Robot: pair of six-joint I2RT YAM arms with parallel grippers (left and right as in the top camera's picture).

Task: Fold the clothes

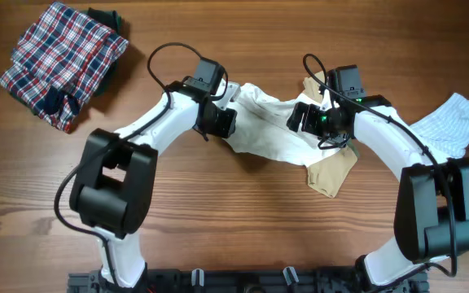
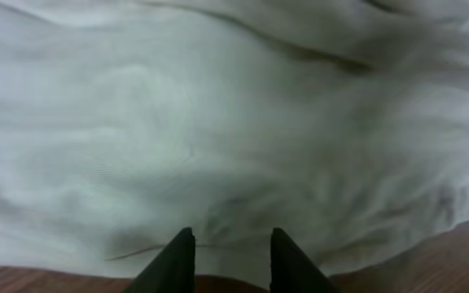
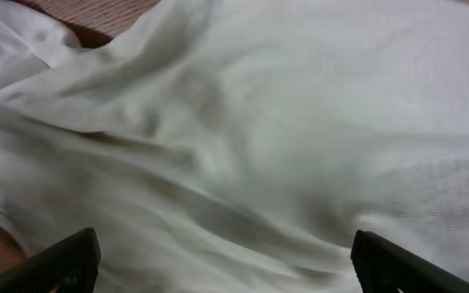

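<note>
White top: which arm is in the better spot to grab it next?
Probably the right arm. Its jaws stand wide open directly over the white top, ready to close. The left arm has narrow jaws at the top's edge; whether they pinch cloth is unclear.

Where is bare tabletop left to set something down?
Bare wooden table lies near-side of the cream-white fabric top, between the left arm and right arm; also the far strip from the folded red-blue plaid cloth to the pale blue striped garment. Crowded around the top.

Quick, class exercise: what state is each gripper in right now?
Left gripper: jaws narrowly apart against the cream-white soft top; grip cannot be told.
Right gripper: open wide over that top, holding nothing.
</note>
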